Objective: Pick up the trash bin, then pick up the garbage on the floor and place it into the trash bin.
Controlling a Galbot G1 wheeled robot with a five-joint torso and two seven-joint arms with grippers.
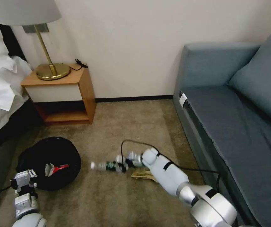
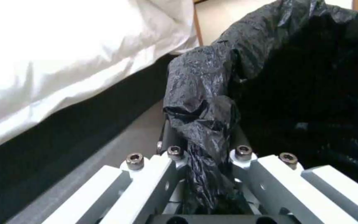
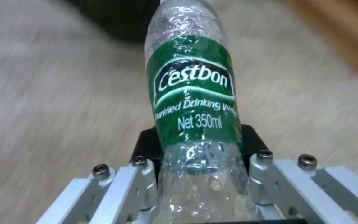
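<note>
1 bottle (image 3: 191, 102) clamped in right pincer (image 1: 122, 164) (neck pointing toward trash bin (image 1: 51, 154)); left pincer (image 2: 206, 174) pinching bin's bag.

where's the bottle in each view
Head view: the bottle lies level above the carpet, held in the right gripper, right of the bin.
Left wrist view: not in it; the left gripper pinches the bin's bag.
Right wrist view: bottle in the middle, between the right gripper's fingers.
Shared landmark: the bin, dark behind the bottle's far end.
</note>
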